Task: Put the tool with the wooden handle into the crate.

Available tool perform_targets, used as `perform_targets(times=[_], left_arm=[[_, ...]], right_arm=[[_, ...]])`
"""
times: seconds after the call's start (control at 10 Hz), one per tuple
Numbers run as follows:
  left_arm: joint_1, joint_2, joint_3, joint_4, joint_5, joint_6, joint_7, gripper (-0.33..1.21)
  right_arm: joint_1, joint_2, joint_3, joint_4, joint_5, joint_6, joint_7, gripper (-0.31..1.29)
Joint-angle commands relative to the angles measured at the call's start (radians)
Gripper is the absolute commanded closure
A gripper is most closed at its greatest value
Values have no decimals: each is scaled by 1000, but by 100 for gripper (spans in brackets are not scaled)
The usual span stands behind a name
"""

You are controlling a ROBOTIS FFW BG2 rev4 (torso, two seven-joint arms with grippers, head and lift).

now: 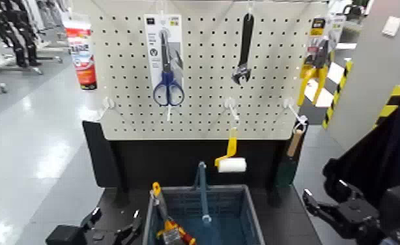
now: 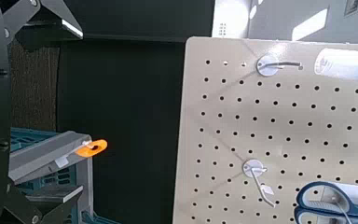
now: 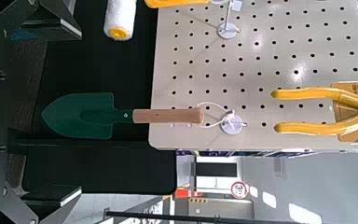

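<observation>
Wooden-handled small tool with a dark green flat blade (image 1: 290, 159) hangs from a white hook at the lower right of the white pegboard (image 1: 202, 65), blade pointing down over the dark panel below. Nothing holds it. In the right wrist view the same tool (image 3: 121, 116) shows its tan handle against the board's edge. Blue-grey plastic crate with lattice sides and a blue bar handle (image 1: 255, 212) sits on the dark tabletop (image 1: 287, 218) below the board. Inside it lie some yellow-handled tools (image 1: 167, 225). Right gripper (image 1: 321, 203) hovers near the crate's right side, below the tool and apart from it, fingers spread and empty. Left gripper (image 1: 114, 225) rests low by the crate's left side, also spread and empty. White paint roller with a yellow handle (image 1: 230, 156) hangs just above the crate
</observation>
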Motion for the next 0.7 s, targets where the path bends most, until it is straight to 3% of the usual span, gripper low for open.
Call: perform_targets(times=[0.1,0.4,0.7], left_arm=[[0,0,0,2,1,-2,0,15],[0,0,0,2,3,-2,0,15],[0,-1,0,2,3,-2,0,15]], right_arm=[[-59,-42,-38,23,-6,74,85,14],[-136,-107,-38,94,-26,106,161,14],[-225,-180,0,179,-28,138,230,14]])
